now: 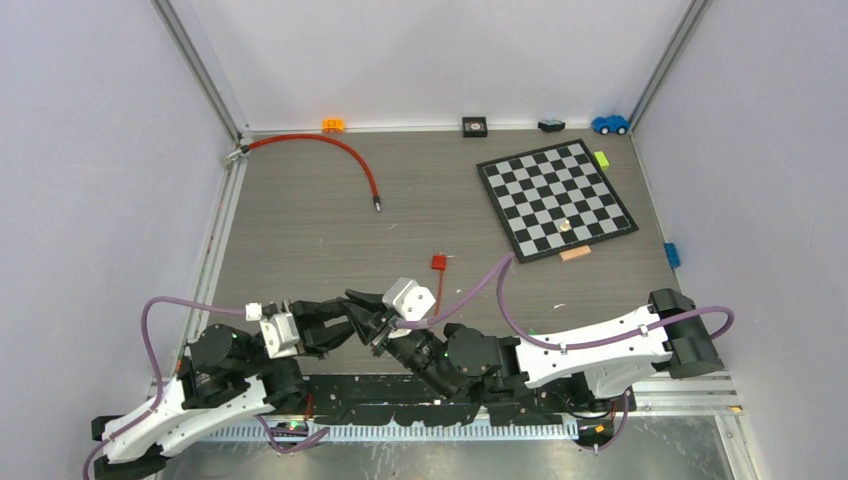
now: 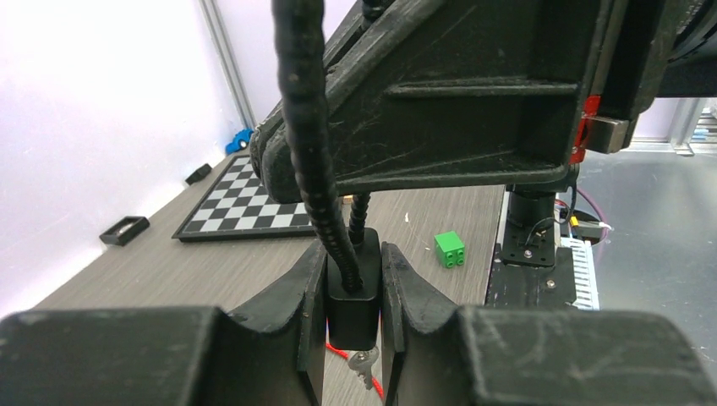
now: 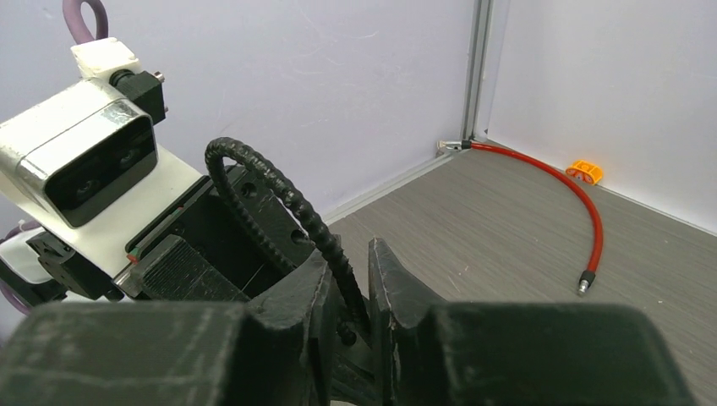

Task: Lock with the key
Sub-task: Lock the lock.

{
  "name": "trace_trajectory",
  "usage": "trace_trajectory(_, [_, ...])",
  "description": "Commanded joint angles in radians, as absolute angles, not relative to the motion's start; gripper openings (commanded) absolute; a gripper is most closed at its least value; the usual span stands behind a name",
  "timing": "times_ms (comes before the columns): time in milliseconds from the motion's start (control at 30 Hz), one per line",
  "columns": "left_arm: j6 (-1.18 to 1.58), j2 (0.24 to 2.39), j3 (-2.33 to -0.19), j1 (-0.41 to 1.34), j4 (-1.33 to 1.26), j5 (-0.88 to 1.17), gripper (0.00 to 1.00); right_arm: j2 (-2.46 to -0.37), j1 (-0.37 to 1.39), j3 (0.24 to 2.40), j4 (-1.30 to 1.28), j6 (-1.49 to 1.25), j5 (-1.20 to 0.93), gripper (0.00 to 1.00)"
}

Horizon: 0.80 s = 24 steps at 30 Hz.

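Down by the arm bases, the left end effector (image 2: 355,272) is clenched on the black cable lock (image 2: 351,309), with the key (image 2: 363,362) hanging from its underside. The right end effector (image 3: 349,264) is pinched tight on the lock's cable (image 3: 287,199). I'd say the key hasn't been turned yet. Beyond them, a chessboard (image 1: 556,198) lies on the surface.

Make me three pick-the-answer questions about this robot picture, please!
1. Where is the chessboard?
A) on the far right part of the table
B) between the arm bases
C) leaning on the left wall

2. What colour is the little brick in the left wrist view?
A) green
B) yellow
C) white

3. What are the left gripper fingers doing?
A) spread wide open
B) shut on the black lock
C) holding the red cable

Answers: 1 A, it lies near the far right corner. 2 A, it shows bright green. 3 B, both fingers press the lock's sides.
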<state>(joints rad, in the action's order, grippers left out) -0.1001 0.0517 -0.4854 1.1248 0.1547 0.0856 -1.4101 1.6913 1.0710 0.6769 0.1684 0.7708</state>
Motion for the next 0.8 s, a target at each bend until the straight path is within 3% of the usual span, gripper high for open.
trace_trajectory(0, [-0.08, 0.05, -0.494, 1.123, 0.022, 0.025, 0.0, -1.437, 1.713, 1.074, 0.577, 0.123, 0.696, 0.25])
trace_trajectory(767, [-0.078, 0.012, -0.491, 1.124, 0.065, 0.008, 0.0, -1.37, 1.727, 1.052, 0.558, 0.176, 0.743, 0.43])
